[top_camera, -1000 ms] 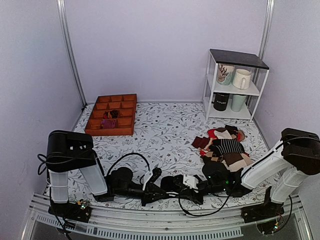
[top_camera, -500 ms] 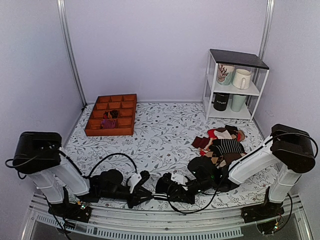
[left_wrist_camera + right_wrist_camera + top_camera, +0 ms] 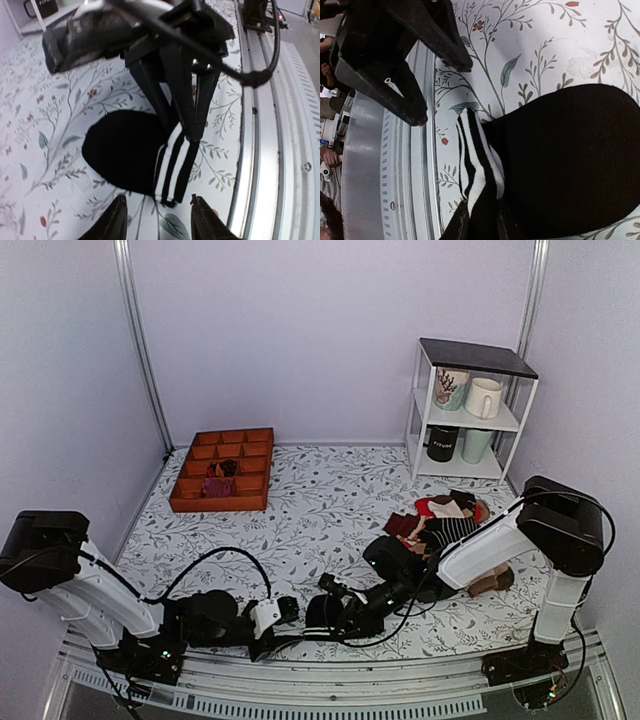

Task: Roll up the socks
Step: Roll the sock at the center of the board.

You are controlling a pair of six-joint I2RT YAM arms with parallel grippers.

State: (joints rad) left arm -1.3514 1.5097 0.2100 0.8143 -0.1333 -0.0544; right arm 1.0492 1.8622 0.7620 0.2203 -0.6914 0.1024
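Both arms have slid left; left gripper now spread, released.
Beside the near rail, the right gripper pinches the socks by the striped cuff; one-sided pulling could unroll them or drag them off the table.

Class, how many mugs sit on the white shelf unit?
4. Upper shelf: patterned mug, left, and white mug, right. Lower shelf: black mug, left, and pale green mug, right. More may hide behind them.
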